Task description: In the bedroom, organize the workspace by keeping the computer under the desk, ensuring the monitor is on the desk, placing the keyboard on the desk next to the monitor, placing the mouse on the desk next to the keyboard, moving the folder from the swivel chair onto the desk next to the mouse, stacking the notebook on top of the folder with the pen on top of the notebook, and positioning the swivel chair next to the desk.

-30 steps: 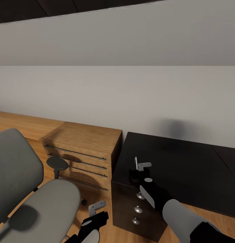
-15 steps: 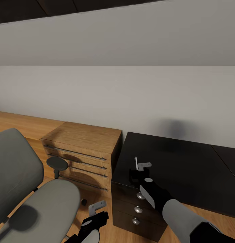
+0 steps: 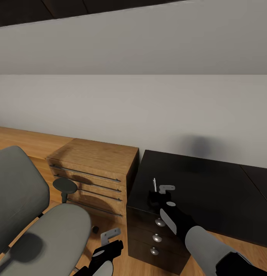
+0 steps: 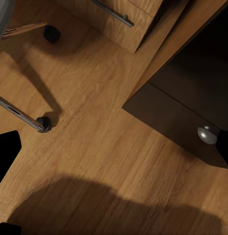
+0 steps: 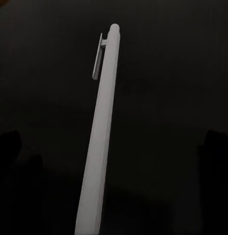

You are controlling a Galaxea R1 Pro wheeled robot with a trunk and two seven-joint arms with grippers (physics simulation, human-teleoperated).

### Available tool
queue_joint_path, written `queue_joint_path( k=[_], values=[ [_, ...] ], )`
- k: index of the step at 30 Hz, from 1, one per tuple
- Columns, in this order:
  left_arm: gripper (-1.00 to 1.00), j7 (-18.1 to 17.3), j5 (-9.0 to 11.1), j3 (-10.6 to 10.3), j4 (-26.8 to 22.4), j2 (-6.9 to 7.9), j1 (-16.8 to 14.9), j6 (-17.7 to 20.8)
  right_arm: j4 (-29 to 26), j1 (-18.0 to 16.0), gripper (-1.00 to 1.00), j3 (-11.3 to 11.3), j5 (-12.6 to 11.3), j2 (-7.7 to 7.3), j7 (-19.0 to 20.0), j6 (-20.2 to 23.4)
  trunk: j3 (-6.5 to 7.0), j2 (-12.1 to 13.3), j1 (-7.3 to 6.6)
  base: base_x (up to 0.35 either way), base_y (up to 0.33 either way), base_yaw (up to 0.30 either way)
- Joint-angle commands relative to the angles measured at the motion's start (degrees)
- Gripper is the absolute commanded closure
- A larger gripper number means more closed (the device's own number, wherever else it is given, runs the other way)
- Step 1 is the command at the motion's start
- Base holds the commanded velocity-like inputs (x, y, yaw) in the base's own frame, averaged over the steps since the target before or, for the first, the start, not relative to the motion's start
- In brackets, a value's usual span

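I have the right gripper (image 3: 159,188) over the near left corner of the desk (image 3: 210,188), open around the pen (image 5: 103,137), which lies on the glossy black top. To do this well I first close the fingers on the pen, then lift it and carry it level toward wherever the notebook ends up, not visible from here. Left gripper (image 3: 110,235) hangs low over the wooden floor (image 4: 94,147), fingers apart, holding nothing. Swivel chair (image 3: 41,226) sits at left, light wooden drawer chest (image 3: 95,168) between it and the desk; drawer knob (image 4: 208,133) close to the left arm, could snag
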Motion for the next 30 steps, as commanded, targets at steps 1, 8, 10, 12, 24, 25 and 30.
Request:
queue_joint_path(
  k=[1, 8, 10, 12, 24, 25, 30],
  values=[
    [-1.0, 0.3, 0.1, -0.1, -0.1, 0.05, -0.1, 0.3, 1.6, 0.0, -1.0, 0.3, -1.2, -0.04, -0.5, 0.1, -0.06, 0.0, 0.01, 0.0, 0.0, 0.0],
    [-1.0, 0.3, 0.1, -0.1, -0.1, 0.05, -0.1, 0.3, 1.6, 0.0, -1.0, 0.3, -1.2, 0.04, -0.5, 0.1, -0.06, 0.0, 0.01, 0.0, 0.0, 0.0],
    [-1.0, 0.3, 0.1, -0.1, -0.1, 0.05, -0.1, 0.3, 1.6, 0.0, -1.0, 0.3, -1.2, 0.06, -0.5, 0.1, -0.06, 0.0, 0.01, 0.0, 0.0, 0.0],
    [-1.0, 0.3, 0.1, -0.1, -0.1, 0.05, -0.1, 0.3, 1.6, 0.0, -1.0, 0.3, -1.2, 0.1, -0.5, 0.1, -0.06, 0.0, 0.01, 0.0, 0.0, 0.0],
    [-1.0, 0.3, 0.2, -0.2, 0.0, -0.03, -0.1, 0.3, 1.5, 0.0, 1.0, 0.3, -1.2, 0.14, -0.5, 0.1, -0.06, 0.0, 0.01, 0.0, 0.0, 0.0],
    [-1.0, 0.3, 0.2, -0.3, 0.0, -0.02, -0.1, 0.3, 1.5, 0.0, 1.0, 0.3, -1.2, 0.14, -0.5, 0.1, -0.06, 0.0, 0.01, 0.0, 0.0, 0.0],
    [-1.0, 0.3, 0.3, -0.5, 0.0, 0.0, -0.1, 0.3, 1.4, 0.0, 1.0, 0.3, -1.2, 0.19, -0.6, 0.2, -0.06, 0.0, 0.01, 0.0, 0.0, 0.0]
  ],
)
